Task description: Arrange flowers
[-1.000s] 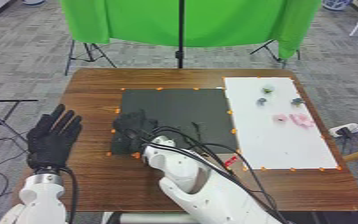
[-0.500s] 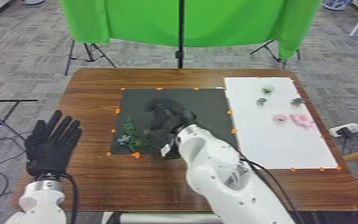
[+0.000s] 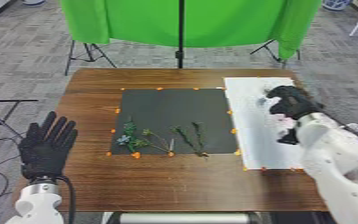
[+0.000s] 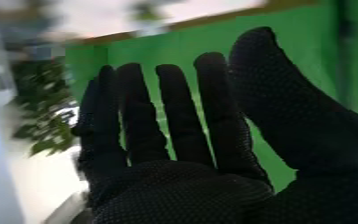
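Note:
In the head view the right hand (image 3: 293,104) is over the white sheet, covering part of the flowers there; a bit of pink flower (image 3: 284,120) shows beside it. The right wrist view has the same hand (image 4: 175,190) with straight fingers and nothing held. Above the table's left is the left hand (image 3: 44,154), fingers straight. Green stems lie on the dark mat's lower part: a leafy sprig (image 3: 129,131) with a pale blue flower (image 3: 125,140), a thin branching stem (image 3: 162,142), and two longer green stems (image 3: 198,136) toward the mat's right.
The dark mat (image 3: 162,107) and the white sheet (image 3: 257,135) lie side by side on the brown table (image 3: 171,182), marked with orange tabs. A green cloth (image 3: 131,22) on stands hangs behind the table. The right arm crosses the table's right side.
The right hand has moved from the dark mat's left part across to the white sheet, uncovering the stems on the mat. The left hand has shifted slightly.

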Robot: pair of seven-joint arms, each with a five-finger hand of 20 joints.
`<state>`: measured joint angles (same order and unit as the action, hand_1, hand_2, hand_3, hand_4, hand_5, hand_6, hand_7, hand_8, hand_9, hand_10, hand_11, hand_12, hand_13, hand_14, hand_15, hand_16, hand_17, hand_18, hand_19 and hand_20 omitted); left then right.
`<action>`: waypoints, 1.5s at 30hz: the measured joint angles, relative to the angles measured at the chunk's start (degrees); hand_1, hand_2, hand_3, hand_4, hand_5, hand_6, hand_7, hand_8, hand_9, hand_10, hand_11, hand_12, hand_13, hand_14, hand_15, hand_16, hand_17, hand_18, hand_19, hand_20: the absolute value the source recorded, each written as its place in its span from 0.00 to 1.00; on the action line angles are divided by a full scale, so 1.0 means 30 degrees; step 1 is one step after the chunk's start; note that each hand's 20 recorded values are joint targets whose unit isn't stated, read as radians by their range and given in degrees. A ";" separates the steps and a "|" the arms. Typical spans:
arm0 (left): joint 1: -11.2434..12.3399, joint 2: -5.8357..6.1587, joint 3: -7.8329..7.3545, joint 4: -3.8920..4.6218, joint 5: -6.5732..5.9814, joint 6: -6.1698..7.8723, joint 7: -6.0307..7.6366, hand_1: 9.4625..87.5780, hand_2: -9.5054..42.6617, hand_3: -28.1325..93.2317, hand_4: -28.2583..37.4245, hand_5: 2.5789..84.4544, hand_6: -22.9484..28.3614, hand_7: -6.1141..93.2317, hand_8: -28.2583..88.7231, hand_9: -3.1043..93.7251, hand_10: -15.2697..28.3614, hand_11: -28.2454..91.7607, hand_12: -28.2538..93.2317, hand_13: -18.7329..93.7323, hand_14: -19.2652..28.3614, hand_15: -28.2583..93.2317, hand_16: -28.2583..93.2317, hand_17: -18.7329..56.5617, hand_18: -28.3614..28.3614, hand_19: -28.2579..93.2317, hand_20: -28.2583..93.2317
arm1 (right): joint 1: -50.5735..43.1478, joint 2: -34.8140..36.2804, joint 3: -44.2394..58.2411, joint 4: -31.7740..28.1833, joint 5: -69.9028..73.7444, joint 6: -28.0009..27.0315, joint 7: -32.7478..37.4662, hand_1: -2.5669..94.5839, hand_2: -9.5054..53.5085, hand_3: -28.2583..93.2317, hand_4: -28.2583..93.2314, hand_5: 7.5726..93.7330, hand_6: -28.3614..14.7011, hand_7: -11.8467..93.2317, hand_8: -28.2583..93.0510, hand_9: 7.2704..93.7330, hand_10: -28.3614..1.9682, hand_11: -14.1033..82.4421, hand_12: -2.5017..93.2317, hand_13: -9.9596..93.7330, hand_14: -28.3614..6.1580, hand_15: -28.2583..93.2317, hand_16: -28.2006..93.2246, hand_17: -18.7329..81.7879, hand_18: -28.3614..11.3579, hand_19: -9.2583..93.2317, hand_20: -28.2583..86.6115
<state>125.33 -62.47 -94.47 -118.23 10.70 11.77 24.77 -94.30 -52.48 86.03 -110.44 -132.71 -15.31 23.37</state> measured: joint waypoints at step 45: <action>-0.0288 -0.0265 0.0434 0.0296 -0.1545 -0.1154 0.0165 0.17 0.41 0.85 0.00 0.41 0.62 0.14 0.16 0.34 0.71 0.34 0.30 0.35 0.73 0.40 0.20 0.14 0.73 0.45 0.30 | -0.0183 -0.0215 -0.3814 0.0453 -0.0852 0.5295 -0.1059 0.63 0.00 0.86 0.00 0.75 0.64 0.56 0.23 0.88 0.58 0.29 0.47 0.73 0.55 0.72 0.55 0.49 0.14 0.96 0.69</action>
<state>124.46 -63.26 -93.17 -117.34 6.06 8.31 25.27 -94.85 -53.13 74.59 -109.08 -135.26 0.57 20.19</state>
